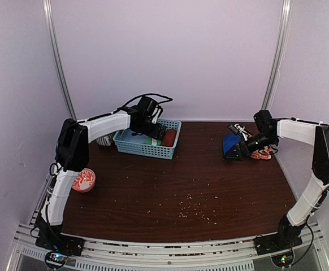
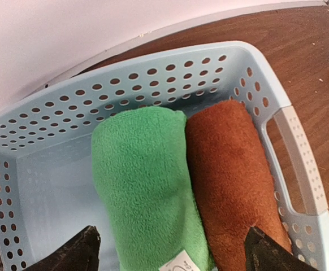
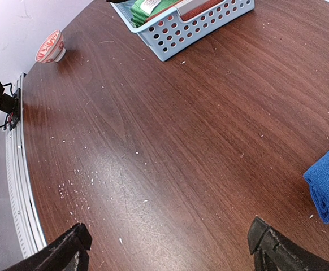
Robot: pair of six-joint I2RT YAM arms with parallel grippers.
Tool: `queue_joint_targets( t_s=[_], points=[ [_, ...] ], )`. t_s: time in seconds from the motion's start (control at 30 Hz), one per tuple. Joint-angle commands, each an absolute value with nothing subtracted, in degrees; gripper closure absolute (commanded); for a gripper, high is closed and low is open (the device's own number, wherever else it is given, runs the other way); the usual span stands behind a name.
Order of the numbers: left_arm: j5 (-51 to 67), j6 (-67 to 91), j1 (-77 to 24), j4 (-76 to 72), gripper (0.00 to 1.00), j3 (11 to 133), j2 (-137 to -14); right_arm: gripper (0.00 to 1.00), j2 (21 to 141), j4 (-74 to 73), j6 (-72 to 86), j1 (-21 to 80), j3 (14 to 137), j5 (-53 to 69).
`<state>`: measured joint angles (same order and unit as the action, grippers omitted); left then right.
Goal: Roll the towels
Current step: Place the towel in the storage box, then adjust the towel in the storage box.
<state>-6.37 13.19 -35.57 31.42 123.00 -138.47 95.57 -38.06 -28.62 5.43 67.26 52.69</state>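
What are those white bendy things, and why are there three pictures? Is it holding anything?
They are two robot arms with pincher hands called grippers. One picture looks down on the whole table; the other two come from a small camera on each wrist. The left gripper hangs open over a light blue basket with a rolled green towel and a rust-red towel inside. The right gripper is open above the table, near a blue towel. A patterned bowl sits on the table too. Nothing is held.

green towel (image 2: 147, 192) and red towel (image 2: 232, 180) rolled, touching in the basket (image 2: 153, 79); blue towel (image 1: 230, 145), orange towel (image 1: 262, 153) well right of it
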Motion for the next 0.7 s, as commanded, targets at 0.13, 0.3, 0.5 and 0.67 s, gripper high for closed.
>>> queue_joint_targets(
  t_s=[0.13,0.3,0.5,0.67],
  points=[
    [-5.17,11.68,-34.56,30.89,0.12,119.12,-129.34,0.00,95.57,-39.70,-29.77,5.32,69.23,54.12],
    [-6.79,14.40,-31.52,28.58,0.24,118.76,-131.03,0.00,95.58,-39.71,-29.81,5.29,69.35,54.15],
    [-7.50,15.08,-30.01,27.28,0.43,123.36,-138.28,0.00,96.48,-39.71,-29.80,5.28,69.43,53.62],
    [-4.34,16.27,-29.53,27.04,0.51,129.80,-144.32,0.00,96.50,-39.71,-29.81,5.32,69.43,52.82]
  ],
)
